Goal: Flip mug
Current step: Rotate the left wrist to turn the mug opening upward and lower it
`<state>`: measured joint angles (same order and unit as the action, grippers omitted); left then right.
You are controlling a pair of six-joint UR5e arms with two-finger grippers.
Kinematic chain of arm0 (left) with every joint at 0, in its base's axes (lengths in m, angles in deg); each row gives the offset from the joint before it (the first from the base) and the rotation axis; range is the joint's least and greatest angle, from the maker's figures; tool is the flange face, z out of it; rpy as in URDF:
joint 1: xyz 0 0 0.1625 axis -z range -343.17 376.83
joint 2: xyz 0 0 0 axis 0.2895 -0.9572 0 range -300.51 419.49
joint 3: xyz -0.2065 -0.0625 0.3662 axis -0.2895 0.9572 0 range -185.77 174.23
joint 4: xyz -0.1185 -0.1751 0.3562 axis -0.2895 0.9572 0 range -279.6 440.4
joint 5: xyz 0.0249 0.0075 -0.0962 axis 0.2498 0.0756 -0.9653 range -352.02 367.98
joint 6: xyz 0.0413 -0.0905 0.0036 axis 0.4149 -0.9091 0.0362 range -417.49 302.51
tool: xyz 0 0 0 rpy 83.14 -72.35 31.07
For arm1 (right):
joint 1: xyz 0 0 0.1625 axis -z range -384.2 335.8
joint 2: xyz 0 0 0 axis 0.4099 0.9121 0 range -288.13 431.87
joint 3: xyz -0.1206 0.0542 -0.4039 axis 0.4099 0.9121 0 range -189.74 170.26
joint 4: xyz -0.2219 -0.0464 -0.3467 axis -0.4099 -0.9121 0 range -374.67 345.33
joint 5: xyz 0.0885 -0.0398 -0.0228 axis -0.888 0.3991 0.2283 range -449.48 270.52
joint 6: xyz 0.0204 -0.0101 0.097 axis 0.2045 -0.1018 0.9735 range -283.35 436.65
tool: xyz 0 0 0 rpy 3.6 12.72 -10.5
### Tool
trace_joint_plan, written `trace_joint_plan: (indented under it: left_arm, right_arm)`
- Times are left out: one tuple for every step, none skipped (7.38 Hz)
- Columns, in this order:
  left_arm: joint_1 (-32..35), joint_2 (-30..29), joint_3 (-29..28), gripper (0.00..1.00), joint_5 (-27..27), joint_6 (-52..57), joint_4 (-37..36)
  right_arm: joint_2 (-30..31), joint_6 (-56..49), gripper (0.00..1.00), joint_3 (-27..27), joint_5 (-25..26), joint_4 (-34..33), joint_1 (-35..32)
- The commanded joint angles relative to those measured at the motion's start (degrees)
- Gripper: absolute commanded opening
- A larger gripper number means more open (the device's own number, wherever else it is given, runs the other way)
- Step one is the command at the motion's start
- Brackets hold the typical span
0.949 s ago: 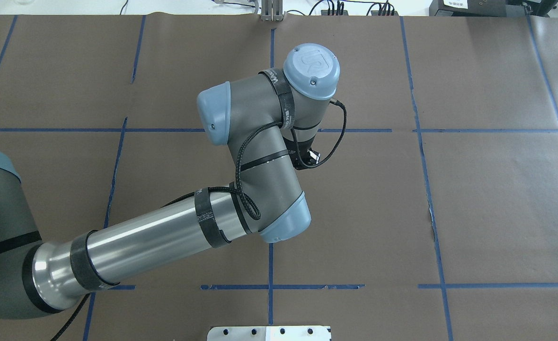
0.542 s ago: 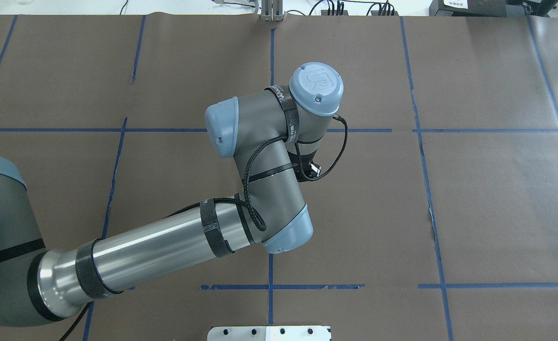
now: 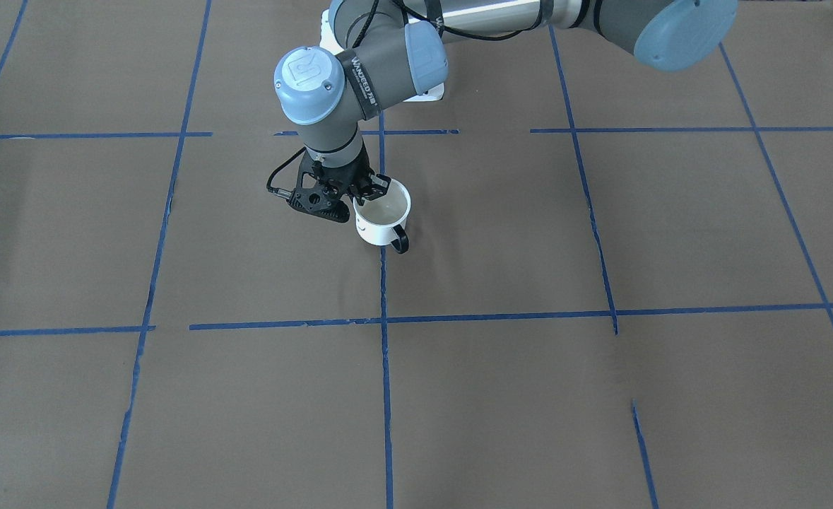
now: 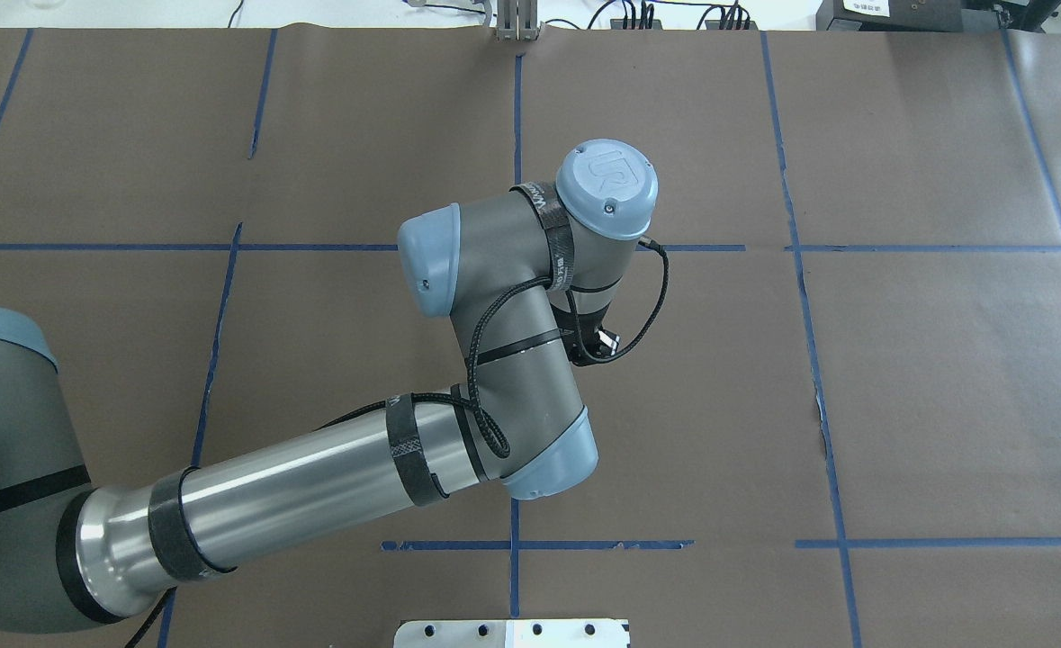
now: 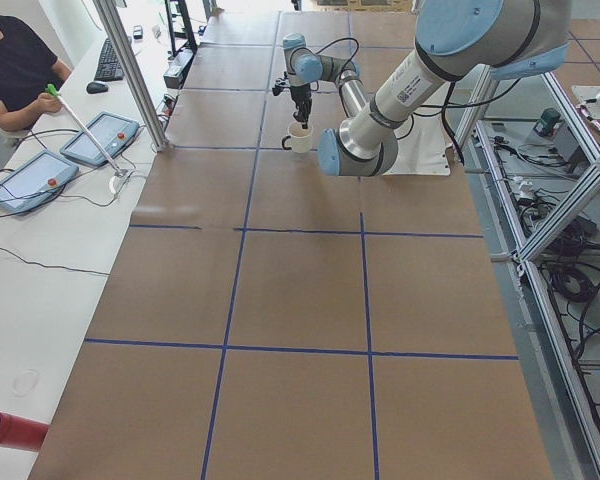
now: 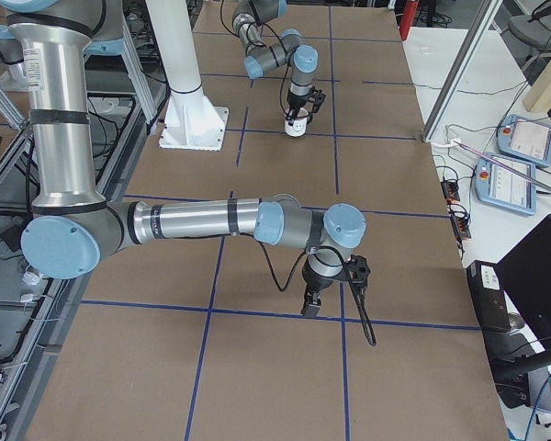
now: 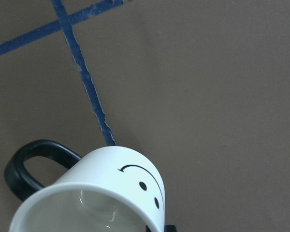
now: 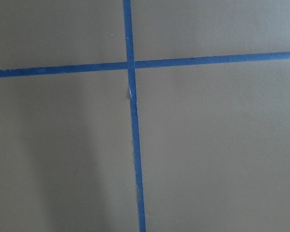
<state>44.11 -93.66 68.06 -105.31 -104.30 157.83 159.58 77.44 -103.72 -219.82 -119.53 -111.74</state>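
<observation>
The white mug (image 3: 381, 225) with a black handle and smiley face is upright, mouth up, near a blue tape line at the table's middle. My left gripper (image 3: 368, 192) points down and is shut on the mug's rim, on the side away from the handle. I cannot tell whether the mug's base touches the table. The mug also shows in the left wrist view (image 7: 111, 183), the exterior left view (image 5: 300, 138) and the exterior right view (image 6: 297, 124). In the overhead view my wrist hides it. My right gripper (image 6: 312, 308) hangs over a tape crossing far from the mug. I cannot tell if it is open.
Brown paper with a blue tape grid (image 4: 809, 247) covers the table. A white base plate (image 4: 512, 633) sits at the robot's edge. An operator (image 5: 15, 70) and tablets (image 5: 100, 140) are at a side desk, and pendants (image 6: 523, 138) lie on the same desk.
In the overhead view my left wrist has moved toward the robot and slightly right, and the forearm has followed it.
</observation>
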Motion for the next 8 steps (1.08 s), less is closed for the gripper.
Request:
trace_joint_plan:
  left_arm:
    - [-0.73,0.22,0.26,1.0,-0.01,-0.12,0.35]
    - [-0.73,0.22,0.43,1.0,0.08,-0.12,0.26]
    - [-0.73,0.13,0.87,1.0,0.17,-0.12,0.26]
    - [-0.3,0.31,3.14,1.0,0.26,-0.12,0.0]
    - [1.36,1.88,7.51,1.0,0.17,-0.03,-0.52]
    - [3.99,4.41,11.9,1.0,0.17,0.05,-0.36]
    - [7.75,7.49,16.38,1.0,-0.52,0.05,0.17]
    - [9.62,10.04,19.56,1.0,-0.97,0.58,0.43]
  right_arm:
    - [0.0,0.0,1.0,0.03,0.0,0.0,0.0]
    - [0.0,0.0,1.0,0.03,0.0,0.0,0.0]
    - [0.0,0.0,1.0,-0.06,0.0,0.0,0.0]
    - [0.0,0.0,1.0,0.03,0.0,0.0,0.0]
    - [0.0,0.0,1.0,-0.06,0.0,0.0,0.0]
    - [0.0,0.0,1.0,0.03,0.0,0.0,0.0]
    - [0.0,0.0,1.0,0.03,0.0,0.0,0.0]
    - [0.0,0.0,1.0,0.03,0.0,0.0,0.0]
